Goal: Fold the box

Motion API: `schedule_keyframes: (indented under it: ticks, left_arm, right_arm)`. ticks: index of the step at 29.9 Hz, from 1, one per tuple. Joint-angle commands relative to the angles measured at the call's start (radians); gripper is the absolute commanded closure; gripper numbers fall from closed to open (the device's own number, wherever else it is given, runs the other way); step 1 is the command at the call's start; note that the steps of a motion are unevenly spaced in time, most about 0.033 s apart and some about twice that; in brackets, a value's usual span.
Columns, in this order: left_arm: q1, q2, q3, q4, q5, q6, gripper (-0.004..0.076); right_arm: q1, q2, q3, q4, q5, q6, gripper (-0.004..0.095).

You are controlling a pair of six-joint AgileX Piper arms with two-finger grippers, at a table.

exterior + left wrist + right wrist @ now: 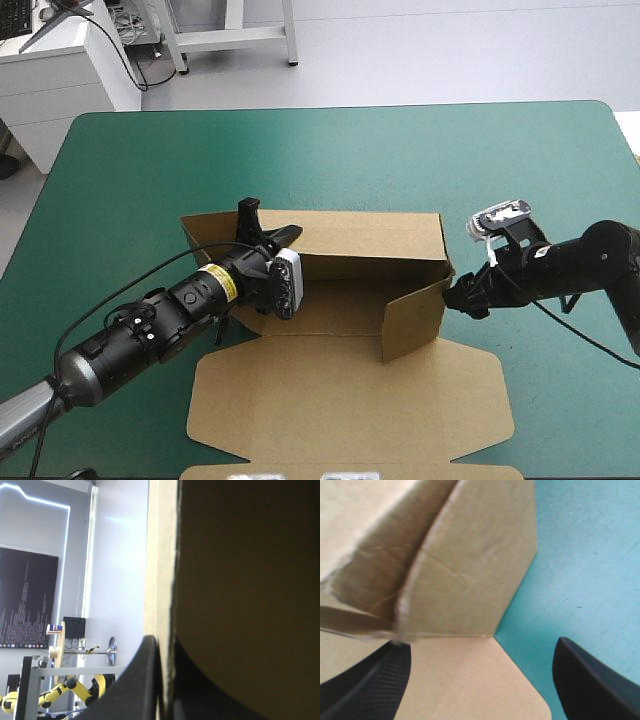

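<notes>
Left claw (265, 232) pinched shut on the box (350, 380) at its far wall | box lies at the middle of the table (120, 180), long axis left to right, lid flat toward the near edge | right claw (462, 296) open, empty, just at the right wall's corner.

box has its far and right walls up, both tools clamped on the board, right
No: only the left tool is clamped on the box; the right tool is open beside the right wall, as the right wrist view shows. Both walls are up.
</notes>
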State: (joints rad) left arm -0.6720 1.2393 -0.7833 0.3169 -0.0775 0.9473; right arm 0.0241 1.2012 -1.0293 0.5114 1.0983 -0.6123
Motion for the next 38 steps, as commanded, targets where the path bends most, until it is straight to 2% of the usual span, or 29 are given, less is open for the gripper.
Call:
schedule_keyframes:
  ticks: [1, 7, 11, 16, 22, 27, 29, 32, 38]
  left_arm:
    - [-0.007, -0.017, -0.016, -0.015, -0.019, -0.007, 0.0732]
    - [-0.007, -0.017, -0.016, -0.015, -0.019, -0.007, 0.0732]
    - [-0.007, -0.017, -0.016, -0.015, -0.019, -0.007, 0.0732]
    - [-0.007, -0.017, -0.016, -0.015, -0.014, -0.007, 0.0732]
    - [-0.007, -0.017, -0.016, -0.011, 0.078, 0.002, 0.0732]
    - [-0.009, -0.017, -0.016, -0.011, 0.106, 0.002, 0.0732]
    - [-0.009, -0.017, -0.016, -0.011, 0.106, 0.002, 0.0732]
    - [-0.02, -0.017, -0.016, -0.015, 0.104, 0.002, 0.0732]
    - [-0.04, -0.017, -0.016, -0.015, 0.096, -0.001, 0.0732]
  right_arm:
    - [-0.006, -0.029, -0.026, 0.084, 0.021, -0.045, 0.0193]
    - [0.006, -0.027, -0.026, 0.17, 0.038, -0.104, 0.0193]
    - [0.077, 0.0, -0.025, 0.191, 0.026, -0.116, 0.0193]
    - [0.17, 0.028, -0.023, 0.185, -0.123, -0.129, 0.0193]
    - [0.18, 0.028, -0.023, 0.138, -0.245, -0.129, 0.0193]
    - [0.18, 0.028, -0.023, 0.092, -0.355, -0.129, 0.0196]
    - [0.18, 0.028, -0.023, 0.076, -0.385, -0.129, 0.0233]
    - [0.18, 0.028, -0.023, 0.08, -0.377, -0.126, 0.0365]
    - [0.18, 0.028, -0.023, 0.092, -0.247, -0.126, 0.0688]
